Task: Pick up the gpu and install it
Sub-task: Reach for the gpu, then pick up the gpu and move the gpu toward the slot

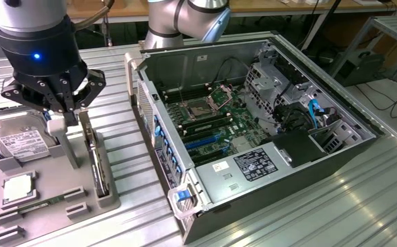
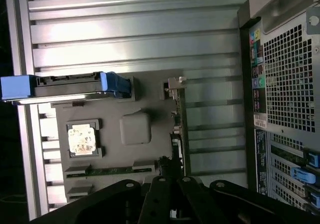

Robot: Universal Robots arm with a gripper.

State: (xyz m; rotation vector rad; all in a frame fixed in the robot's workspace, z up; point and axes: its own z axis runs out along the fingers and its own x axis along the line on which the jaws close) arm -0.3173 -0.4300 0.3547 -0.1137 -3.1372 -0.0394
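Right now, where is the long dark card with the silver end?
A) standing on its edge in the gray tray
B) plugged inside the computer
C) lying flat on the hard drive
A: the gpu stands on edge in a slot of the gray tray, outside the open computer case.

Tray (image 1: pixel 54 177): grey, 9 o'clock of the case in the exterior view.
Hard drive (image 1: pixel 20 141): tray's 11 o'clock corner.
Chip (image 1: pixel 19 188): 6 o'clock of the drive.
Computer case (image 1: pixel 198 59): open, motherboard (image 1: pixel 205 121) showing.

Robotics lab — aluminium-slat bench (image 1: pixel 363 206), opened PC tower (image 1: pixel 192 62), wooden workbenches (image 1: pixel 267 7) behind
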